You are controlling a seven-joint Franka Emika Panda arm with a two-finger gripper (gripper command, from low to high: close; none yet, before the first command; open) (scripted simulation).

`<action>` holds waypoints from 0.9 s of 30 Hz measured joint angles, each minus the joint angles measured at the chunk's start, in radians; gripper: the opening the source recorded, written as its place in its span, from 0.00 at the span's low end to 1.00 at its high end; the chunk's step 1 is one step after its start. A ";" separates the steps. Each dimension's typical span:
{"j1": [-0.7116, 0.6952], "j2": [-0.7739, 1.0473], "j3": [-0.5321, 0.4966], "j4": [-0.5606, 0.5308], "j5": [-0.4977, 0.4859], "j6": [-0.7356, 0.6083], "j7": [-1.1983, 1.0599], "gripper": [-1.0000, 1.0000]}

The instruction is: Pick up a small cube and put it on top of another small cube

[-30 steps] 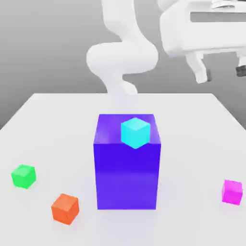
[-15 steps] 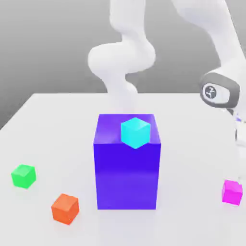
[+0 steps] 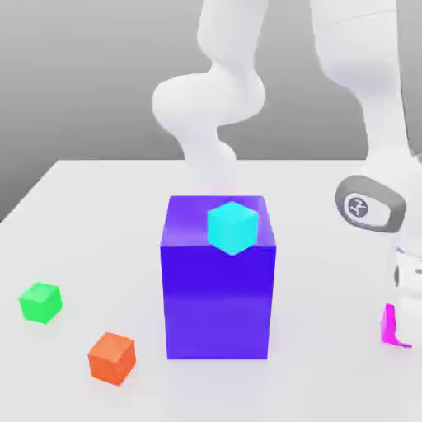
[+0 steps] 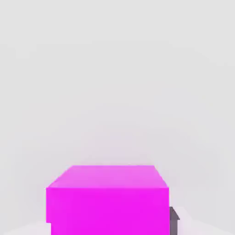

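The magenta cube [image 3: 388, 324] is located at the exterior view's right, at tabletop level, partly covered by the hand. The gripper [image 4: 110, 225] is closed on it; a dark pad [image 4: 173, 222] lies against one side face. The cube is flat-faced, straight-edged and uniformly coloured, with no visible texture. The arm [image 3: 358, 58] has smooth, rounded white housings and a grey ring at the wrist.

The work surface [image 3: 107, 239] is plain, pale and smooth. The room behind is a featureless grey gradation.

A large blue-purple block [image 3: 218, 305], upright and slightly glossy, stands between the magenta cube and two others: the orange cube [image 3: 112, 358] and, farther out, the green cube [image 3: 41, 302]. The cyan cube [image 3: 232, 227] overlaps the block's top face and upper front edge; contact cannot be confirmed.
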 joint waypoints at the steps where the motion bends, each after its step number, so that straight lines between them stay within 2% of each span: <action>1: -0.004 -0.033 0.009 -0.004 0.017 -0.026 -0.013 0.00; 4: -0.047 -0.078 -0.012 0.014 0.053 -0.044 -0.022 0.00; 13: -0.273 -0.171 -0.244 -0.009 0.120 -0.071 0.069 0.00; 19: -0.483 -0.226 -0.384 -0.027 0.134 -0.088 0.156 0.00; 27: -0.781 -0.296 -0.516 -0.050 0.140 -0.110 0.279 0.00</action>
